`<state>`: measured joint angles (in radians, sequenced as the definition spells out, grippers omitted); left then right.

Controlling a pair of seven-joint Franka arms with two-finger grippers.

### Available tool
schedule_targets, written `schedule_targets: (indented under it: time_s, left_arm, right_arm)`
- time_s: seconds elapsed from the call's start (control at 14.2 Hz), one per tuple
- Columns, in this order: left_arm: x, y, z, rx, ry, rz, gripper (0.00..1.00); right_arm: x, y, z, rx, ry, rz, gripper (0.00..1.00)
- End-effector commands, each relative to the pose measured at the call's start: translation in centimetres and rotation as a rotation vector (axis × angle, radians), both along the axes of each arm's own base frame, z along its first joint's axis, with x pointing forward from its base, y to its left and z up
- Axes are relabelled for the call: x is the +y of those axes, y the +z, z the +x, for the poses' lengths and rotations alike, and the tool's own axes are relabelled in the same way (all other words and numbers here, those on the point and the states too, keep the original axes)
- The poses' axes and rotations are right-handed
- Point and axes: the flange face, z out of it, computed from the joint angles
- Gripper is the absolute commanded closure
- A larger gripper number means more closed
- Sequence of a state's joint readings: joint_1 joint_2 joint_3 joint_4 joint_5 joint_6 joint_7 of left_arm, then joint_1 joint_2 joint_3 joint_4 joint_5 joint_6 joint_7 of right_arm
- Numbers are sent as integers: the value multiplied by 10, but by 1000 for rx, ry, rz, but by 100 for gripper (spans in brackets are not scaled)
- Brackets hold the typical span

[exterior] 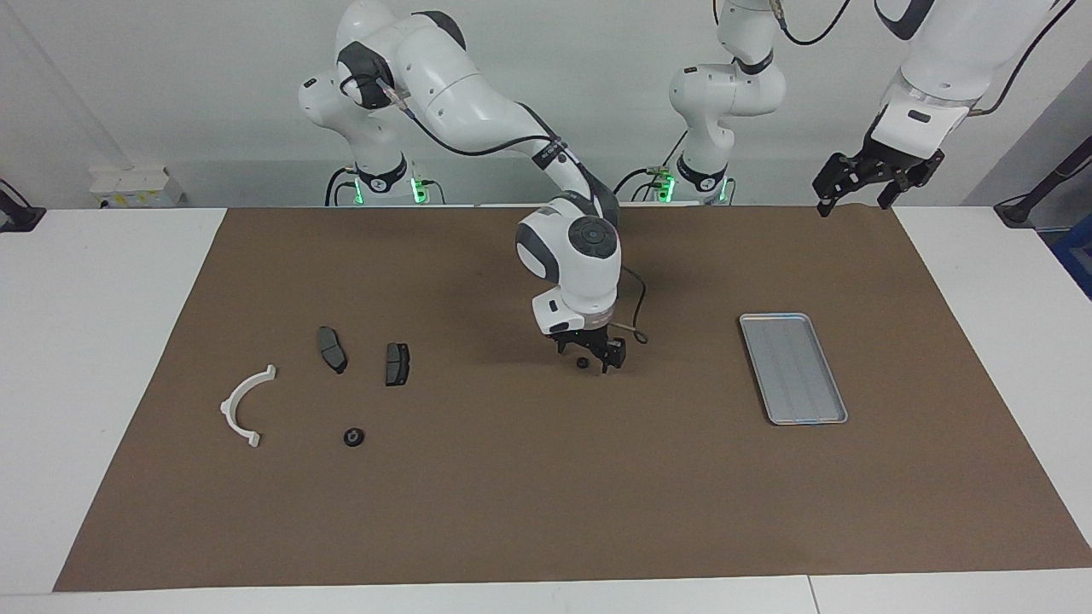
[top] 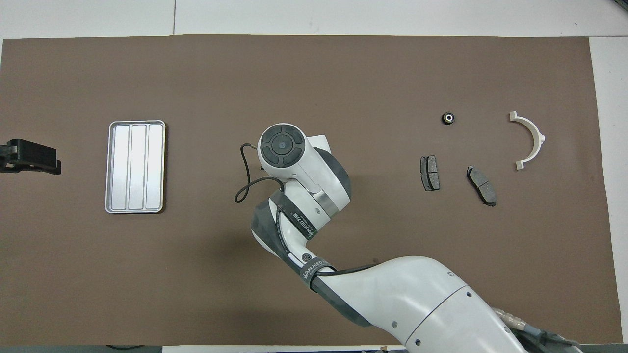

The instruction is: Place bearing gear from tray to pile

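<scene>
My right gripper hangs over the middle of the mat, between the tray and the pile, open at a small black bearing gear. In the overhead view its own wrist hides the gripper and the gear. The silver ribbed tray lies toward the left arm's end and holds nothing. The pile lies toward the right arm's end: a white half-ring bracket, two dark brake pads and another black bearing gear. My left gripper waits open, raised past the tray.
A brown mat covers most of the white table. A black cable loops from my right wrist. The mat between the gripper and the nearest brake pad is bare.
</scene>
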<state>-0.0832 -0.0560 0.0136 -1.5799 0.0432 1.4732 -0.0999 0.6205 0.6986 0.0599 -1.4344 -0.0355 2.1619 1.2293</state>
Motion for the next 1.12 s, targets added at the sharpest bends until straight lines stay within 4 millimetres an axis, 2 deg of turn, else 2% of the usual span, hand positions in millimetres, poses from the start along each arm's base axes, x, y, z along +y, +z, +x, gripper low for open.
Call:
schedule_targets:
  time_s: [0.0,0.14,0.28,0.49,0.63,0.77,0.91,1.05]
  left_arm:
    - [3,-6,-5,43,-6,-3,0]
    - [6,-6,-7,39,0,-5,0]
    - [5,4,-7,33,-1,-9,0]
    - [3,-1,-6,32,-5,-12,0]
    - [6,-10,-10,51,3,-28,0]
    - [8,-11,-9,45,6,-30,0]
    - [10,-14,-8,40,10,-31,0]
    - [11,-15,-8,48,12,-29,0]
  right_arm:
    - [0,-4,1,-13,-11,-3,16]
    - [-2,-4,3,-14,-16,-2,29]
    - [-3,-3,4,-16,-16,-1,57]
    - [-3,-3,4,-17,-16,0,100]
    - [-4,-3,5,-16,-17,-2,100]
    - [-10,-3,10,-10,-17,-11,100]
    - [-29,5,20,26,1,-47,100]
    - [-59,52,48,64,70,-66,100]
